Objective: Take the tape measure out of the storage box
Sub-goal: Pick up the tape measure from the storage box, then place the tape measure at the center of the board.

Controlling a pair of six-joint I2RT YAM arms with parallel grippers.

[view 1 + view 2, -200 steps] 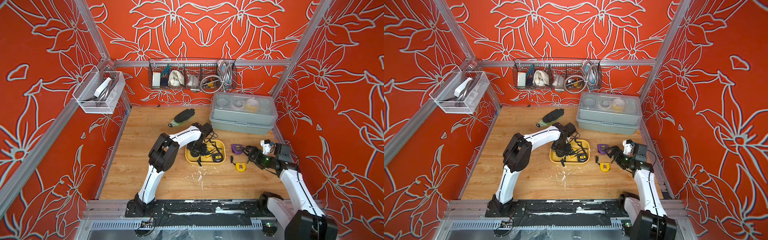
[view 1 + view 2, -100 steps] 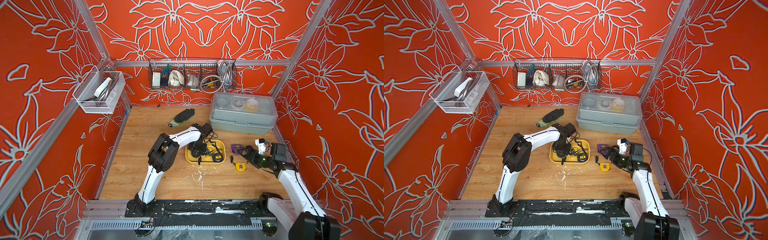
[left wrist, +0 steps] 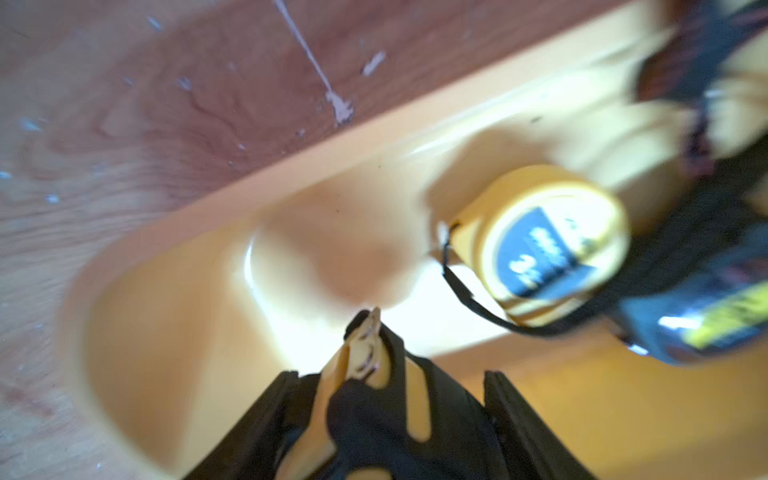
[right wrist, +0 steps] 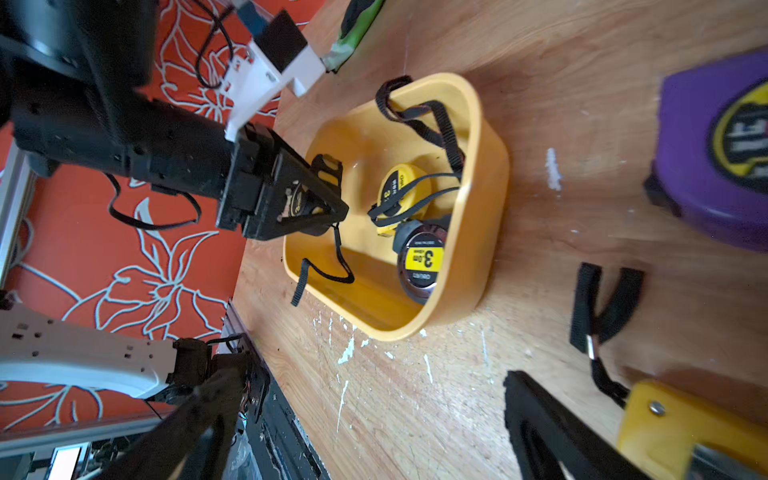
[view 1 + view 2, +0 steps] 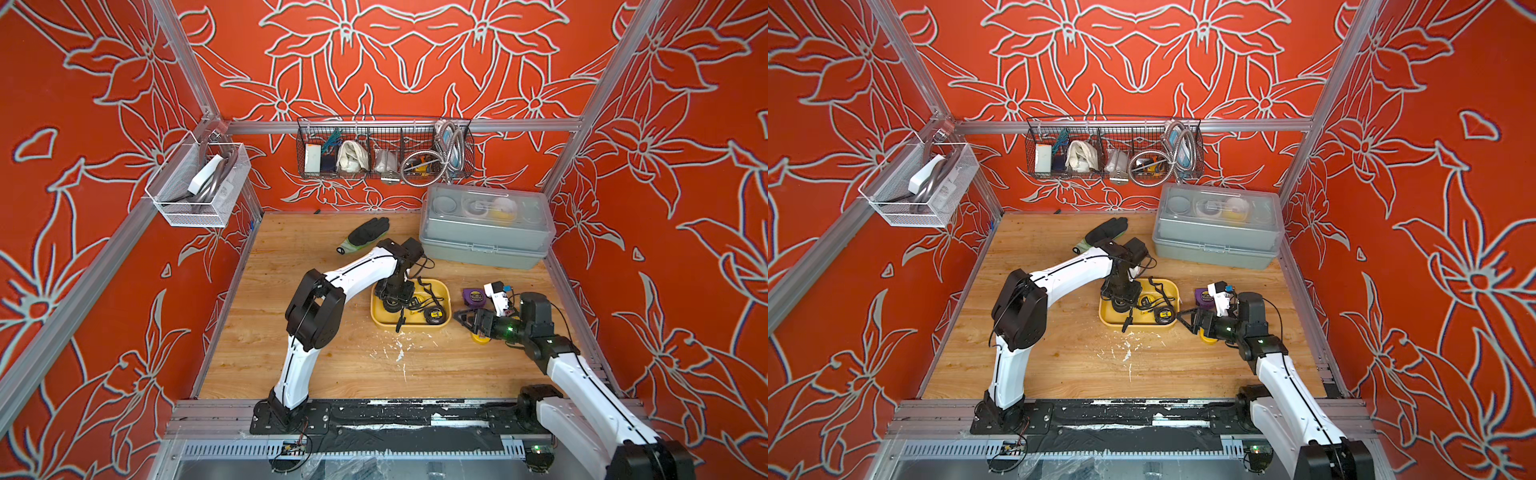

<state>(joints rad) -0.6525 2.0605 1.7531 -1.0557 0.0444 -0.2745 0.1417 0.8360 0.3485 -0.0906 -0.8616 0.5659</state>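
Left wrist view: left gripper (image 3: 390, 376) clamps a tape measure (image 3: 363, 365) over the storage box (image 3: 232, 195); right gripper (image 4: 378, 370) gapes empty.

left gripper (image 5: 395, 302): jaws drawn narrower than a second ago; a black-and-yellow tape measure (image 4: 300, 200) is now clamped between them inside the storage box (image 5: 415, 326), at the centre of both top views; the left wrist view is blurred

right gripper (image 5: 464, 322): carried leftward in both top views, from right of centre towards the box; it is now found just beside the box's right rim

right arm (image 5: 582, 374): forearm and wrist swung leftward along with it

loose yellow tape measure (image 5: 481, 339): seen whole on the table (image 5: 291, 374) before; now largely covered by the right gripper in both top views; only its lower edge is left showing
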